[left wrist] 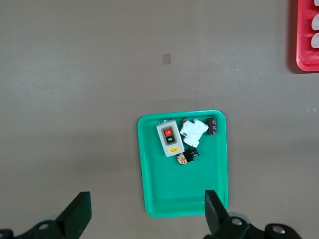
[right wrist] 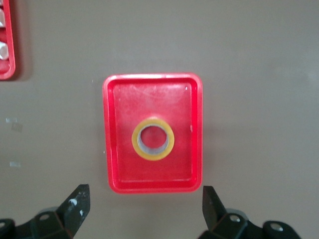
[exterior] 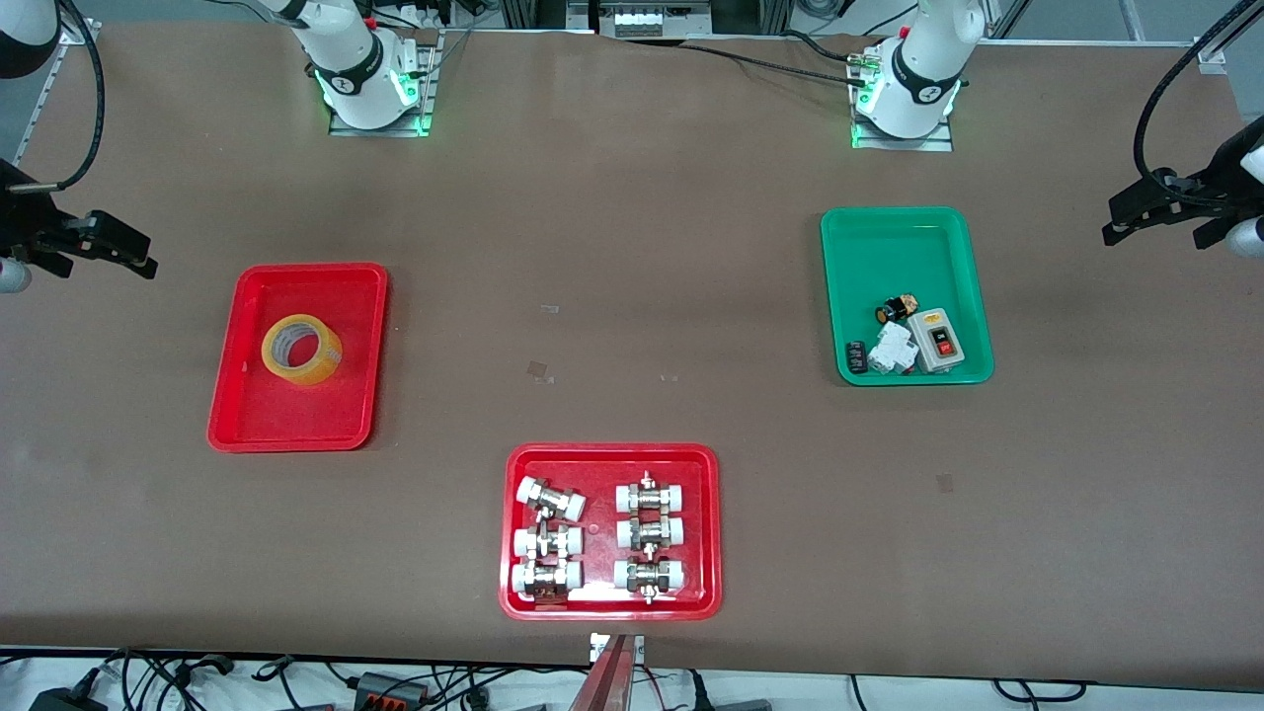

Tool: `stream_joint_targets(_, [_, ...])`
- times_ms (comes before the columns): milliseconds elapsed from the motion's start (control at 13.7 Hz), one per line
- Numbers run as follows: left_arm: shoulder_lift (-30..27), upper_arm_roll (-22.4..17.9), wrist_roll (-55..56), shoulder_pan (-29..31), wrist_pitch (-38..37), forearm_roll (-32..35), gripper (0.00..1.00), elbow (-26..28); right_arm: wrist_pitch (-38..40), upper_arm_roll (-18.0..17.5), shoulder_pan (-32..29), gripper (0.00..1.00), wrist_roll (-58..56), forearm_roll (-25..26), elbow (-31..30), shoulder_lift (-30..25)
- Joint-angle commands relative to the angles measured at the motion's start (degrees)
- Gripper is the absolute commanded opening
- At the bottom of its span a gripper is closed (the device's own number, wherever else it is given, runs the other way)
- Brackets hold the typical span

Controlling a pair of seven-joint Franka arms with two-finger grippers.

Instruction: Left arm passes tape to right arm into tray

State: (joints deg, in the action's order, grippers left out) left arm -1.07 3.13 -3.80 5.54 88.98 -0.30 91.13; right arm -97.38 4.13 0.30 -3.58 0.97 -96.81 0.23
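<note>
Front view, nearest first: red tray of white-capped metal fittings [exterior: 611, 531] by the table edge. Farther back, toward the right arm's end, yellowish tape roll [exterior: 301, 349] lying flat inside the plain red tray [exterior: 247, 415], so placement looks finished. Toward the left arm's end, green tray [exterior: 869, 237] with small electrical parts. Right gripper [right wrist: 144, 211] high over the red tray, fingers spread, empty. Left gripper [left wrist: 147, 216] high over the green tray, likewise spread, empty. Best now: both kept raised, clear of tray rims. Wide bare tabletop between trays.
</note>
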Motion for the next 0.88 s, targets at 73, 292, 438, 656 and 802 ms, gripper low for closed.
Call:
stream_joint_targets(73, [0.5,0.0,-1.3,0.2,-1.2,0.7,1.00,-1.6,1.0,0.6,0.8,1.00,0.7,-0.4,-0.5,-1.7])
stream_joint_targets(292, [0.6,0.1,-1.3,0.3,-1.3,0.7,1.00,-1.6,0.4,0.4,0.9,1.00,0.8,-0.1,-0.6,-1.7])
stream_joint_targets(438, [0.6,0.1,-1.3,0.2,-1.2,0.7,1.00,-1.6,0.6,0.4,0.9,1.00,0.7,-0.1,-0.6,-1.7])
stream_joint_targets(656, [0.5,0.0,-1.3,0.2,-1.3,0.7,1.00,-1.6,0.9,0.2,1.1,1.00,0.5,0.0,-0.6,-1.7])
stream_joint_targets(802, [0.5,0.0,-1.3,0.3,-1.3,0.7,1.00,-1.6,0.9,0.2,1.1,1.00,0.3,0.0,-0.6,-1.8])
